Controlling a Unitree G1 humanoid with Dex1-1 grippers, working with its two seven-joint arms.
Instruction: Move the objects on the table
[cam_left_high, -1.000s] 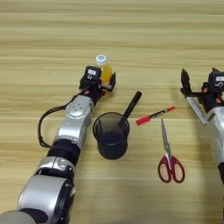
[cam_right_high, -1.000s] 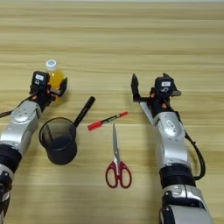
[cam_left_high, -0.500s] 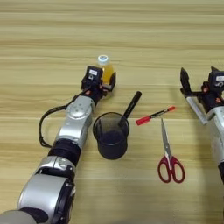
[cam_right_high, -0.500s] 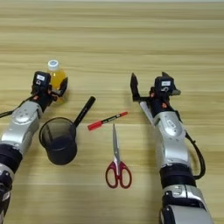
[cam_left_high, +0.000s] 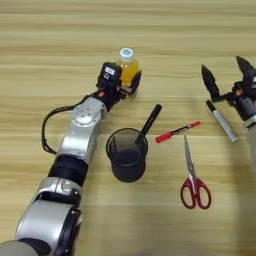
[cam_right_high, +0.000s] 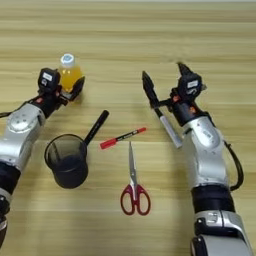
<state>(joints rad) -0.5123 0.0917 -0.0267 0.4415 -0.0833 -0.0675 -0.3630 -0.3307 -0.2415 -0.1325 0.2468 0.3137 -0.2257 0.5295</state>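
The small orange-drink bottle with a white cap (cam_left_high: 128, 69) is held upright in the air over the far left of the broad light wooden table (cam_left_high: 60, 30), and the left gripper (cam_left_high: 131, 82) has closed around its lower body, one black finger curving round the near right side, so it appears to be gripping the bottle. Nearer the robot, the black mesh pen cup (cam_left_high: 127, 154) is standing upright with the black marker (cam_left_high: 150, 120) leaning out over its rim, then the red pen (cam_left_high: 177, 132) and the red-handled scissors (cam_left_high: 192, 176) to the right. The white black-capped marker (cam_right_high: 166, 125) is lying just beneath the right gripper (cam_right_high: 165, 82), whose two fingers are spreading wide and holding nothing. The step in hand seems to be moving the bottle; next, carrying it to the right gripper calls for a firm grip.
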